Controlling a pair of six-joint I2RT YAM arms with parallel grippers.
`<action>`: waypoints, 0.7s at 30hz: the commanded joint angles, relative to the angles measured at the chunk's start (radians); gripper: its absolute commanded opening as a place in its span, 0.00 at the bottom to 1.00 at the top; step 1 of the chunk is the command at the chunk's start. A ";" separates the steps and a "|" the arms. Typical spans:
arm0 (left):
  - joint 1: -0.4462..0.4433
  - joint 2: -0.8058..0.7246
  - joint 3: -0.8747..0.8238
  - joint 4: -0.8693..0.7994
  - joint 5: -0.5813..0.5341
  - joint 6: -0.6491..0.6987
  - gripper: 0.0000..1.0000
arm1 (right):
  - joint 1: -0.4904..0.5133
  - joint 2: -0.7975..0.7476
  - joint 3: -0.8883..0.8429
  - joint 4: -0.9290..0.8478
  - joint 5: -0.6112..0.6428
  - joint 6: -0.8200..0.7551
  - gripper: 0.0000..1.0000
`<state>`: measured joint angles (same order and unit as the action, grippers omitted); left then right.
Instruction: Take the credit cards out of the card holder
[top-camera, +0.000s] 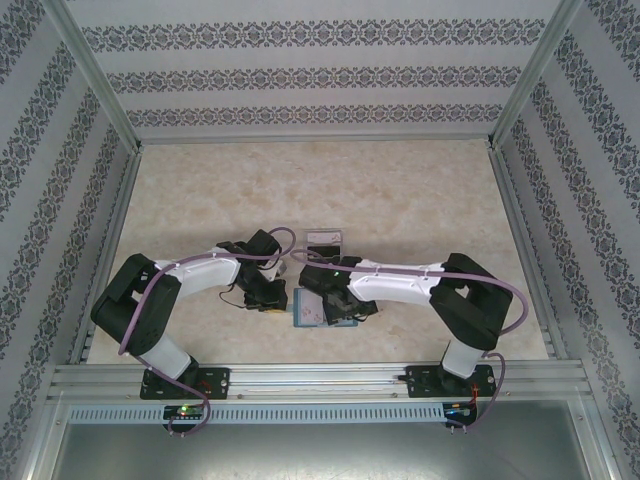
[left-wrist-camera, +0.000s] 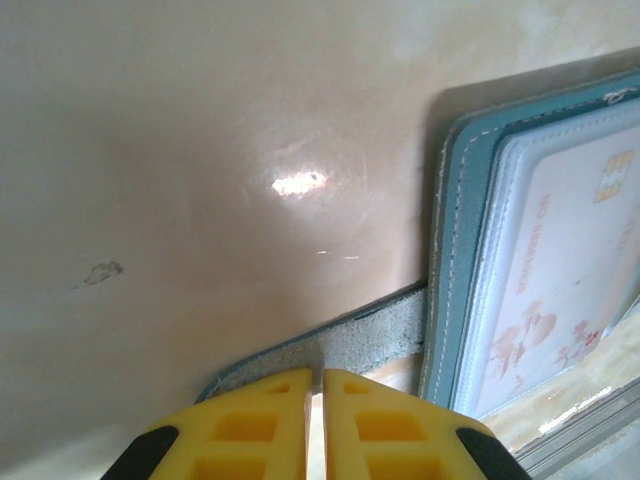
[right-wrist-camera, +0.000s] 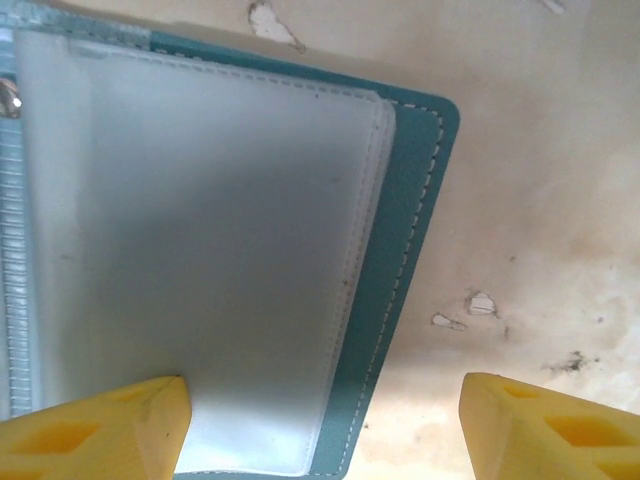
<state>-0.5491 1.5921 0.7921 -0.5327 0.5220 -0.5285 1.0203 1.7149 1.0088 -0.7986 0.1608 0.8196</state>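
The teal card holder (top-camera: 308, 310) lies open on the table between my two arms. In the left wrist view its grey strap tab (left-wrist-camera: 370, 340) runs out from the teal edge (left-wrist-camera: 455, 250). My left gripper (left-wrist-camera: 322, 378) is nearly shut just above that tab. A pale credit card (left-wrist-camera: 570, 260) with a gold chip sits under the clear sleeve. In the right wrist view my right gripper (right-wrist-camera: 325, 400) is open over the holder's corner. One of its fingers (right-wrist-camera: 100, 430) is above the frosted sleeve (right-wrist-camera: 200, 230); the other is above bare table. Teal border (right-wrist-camera: 400, 250) lies between them.
A small clear tray (top-camera: 325, 240) stands just behind the holder. The beige tabletop (top-camera: 400, 190) stretches back to patterned walls, with metal rails (top-camera: 320, 380) along the near edge. Worn chips mark the surface (right-wrist-camera: 482, 303) to the right of the holder.
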 joint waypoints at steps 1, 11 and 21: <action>-0.010 -0.040 0.001 -0.022 -0.011 -0.009 0.14 | -0.012 -0.014 -0.062 0.117 -0.070 -0.039 0.73; -0.024 -0.080 0.052 0.032 0.079 -0.080 0.14 | -0.031 -0.134 -0.107 0.176 -0.110 -0.072 0.72; -0.061 -0.025 0.101 0.054 0.086 -0.100 0.14 | -0.061 -0.259 -0.122 0.126 -0.125 -0.066 0.72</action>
<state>-0.5972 1.5414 0.8661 -0.5060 0.5983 -0.6117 0.9710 1.4857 0.9012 -0.6468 0.0578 0.7563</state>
